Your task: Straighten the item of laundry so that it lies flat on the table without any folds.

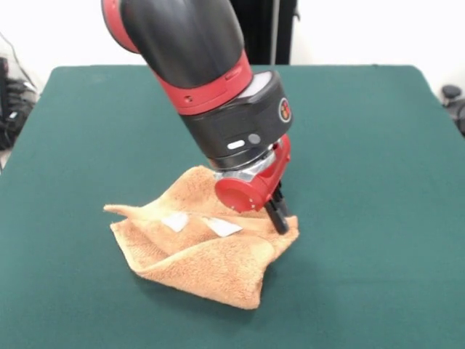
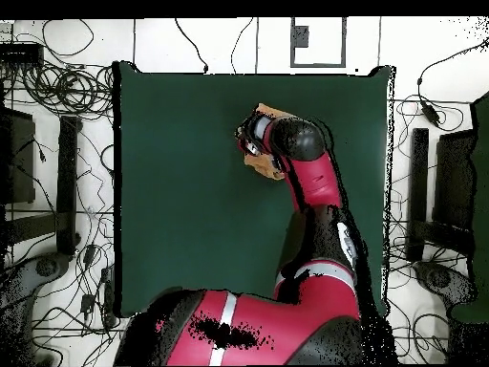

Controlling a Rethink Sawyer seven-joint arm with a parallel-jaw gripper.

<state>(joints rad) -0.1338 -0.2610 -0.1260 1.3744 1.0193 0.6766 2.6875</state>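
The orange-tan towel [image 1: 207, 243] lies crumpled on the dark green table [image 1: 363, 182], near its front middle in the front view, with folds and raised edges and two small white tags on top. My gripper [image 1: 278, 214] comes down at the towel's right edge, its black fingertips [image 1: 280, 222] pressed close together on the cloth there. In the overhead view the arm covers most of the towel [image 2: 260, 164]; only bits show near the table's [image 2: 181, 172] far side, and the gripper itself is hidden under the wrist.
Cables and dark equipment [image 2: 57, 153] lie on the floor around the table. A black object [image 1: 452, 94] sits off the table's right edge in the front view.
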